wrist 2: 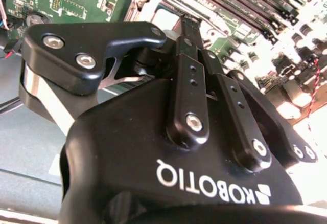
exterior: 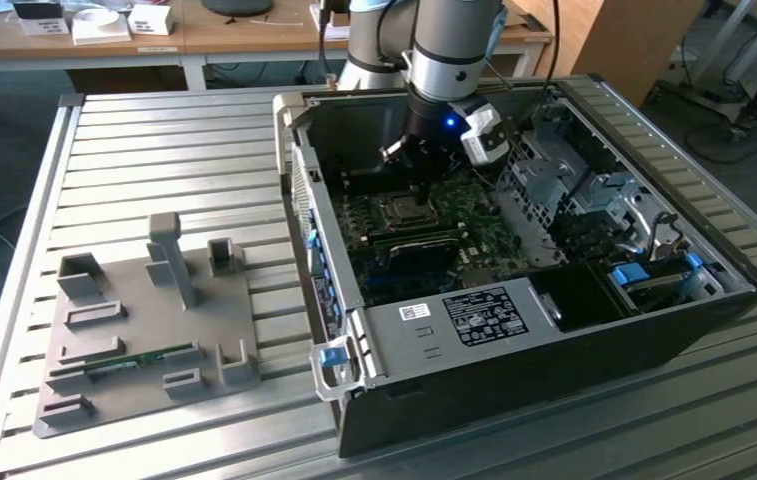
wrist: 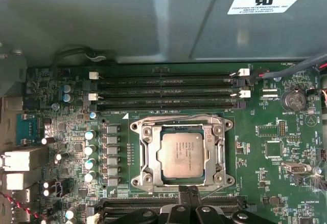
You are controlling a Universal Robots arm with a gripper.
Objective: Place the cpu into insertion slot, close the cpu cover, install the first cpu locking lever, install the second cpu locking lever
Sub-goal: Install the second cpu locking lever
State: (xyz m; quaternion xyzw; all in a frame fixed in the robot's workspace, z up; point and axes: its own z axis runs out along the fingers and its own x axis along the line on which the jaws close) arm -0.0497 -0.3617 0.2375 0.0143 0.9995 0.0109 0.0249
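- The end effector (exterior: pixel 412 152) hung inside the open computer case (exterior: pixel 525 330), just above the motherboard (wrist: pixel 265 132). In the second wrist view its fingers (wrist 2: pixel 188 45) looked drawn together to a narrow tip with nothing visible between them, though the tip itself was partly hidden.
- That tip sat at the edge of the insertion slot (wrist: pixel 180 155), close to the frame's rim.
- The cpu (wrist: pixel 180 154) already lay flat in the slot, its silvery top showing through the window of the cpu cover (wrist: pixel 145 155), which appeared folded down around it.
- I judged the placing and the cover finished, and the work to be at the locking levers; pressing a thin wire lever under its catch would call for a careful, well-aimed push.
- Whether either lever was latched I could not make out: the thin wires along the frame were hard to follow.
- Out on the counter (exterior: pixel 151 150), a grey fixture tray (exterior: pixel 151 330) stood well apart from the case.
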